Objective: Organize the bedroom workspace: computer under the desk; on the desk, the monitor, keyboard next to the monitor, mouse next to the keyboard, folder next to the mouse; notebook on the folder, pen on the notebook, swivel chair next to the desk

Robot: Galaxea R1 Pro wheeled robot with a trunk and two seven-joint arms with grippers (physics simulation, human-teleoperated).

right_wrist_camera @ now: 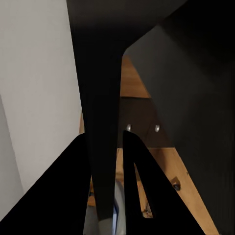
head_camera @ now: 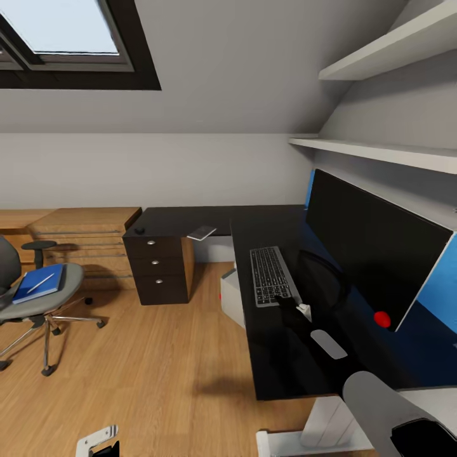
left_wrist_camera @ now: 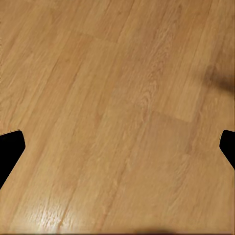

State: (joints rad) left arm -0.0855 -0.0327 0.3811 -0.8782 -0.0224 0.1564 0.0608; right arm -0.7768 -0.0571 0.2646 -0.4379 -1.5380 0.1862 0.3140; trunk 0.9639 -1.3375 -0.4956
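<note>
Right fingers (right_wrist_camera: 105,186) pinch the keyboard (head_camera: 273,276) edge-on; left fingers (left_wrist_camera: 12,149) spread wide over wooden floor (left_wrist_camera: 117,98).

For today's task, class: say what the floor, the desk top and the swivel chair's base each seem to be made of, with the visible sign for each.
Floor: wood or wood-look planks, light brown with grain lines and plank seams, slightly glossy.
Desk top: smooth black board, probably laminate or painted; no grain shows and it faintly reflects.
Swivel chair's base: likely polished metal, since its thin spokes are silver-grey and shiny.

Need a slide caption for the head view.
Right end effector at grey keyboard held above black desk; blue folder on grey swivel chair.
</note>
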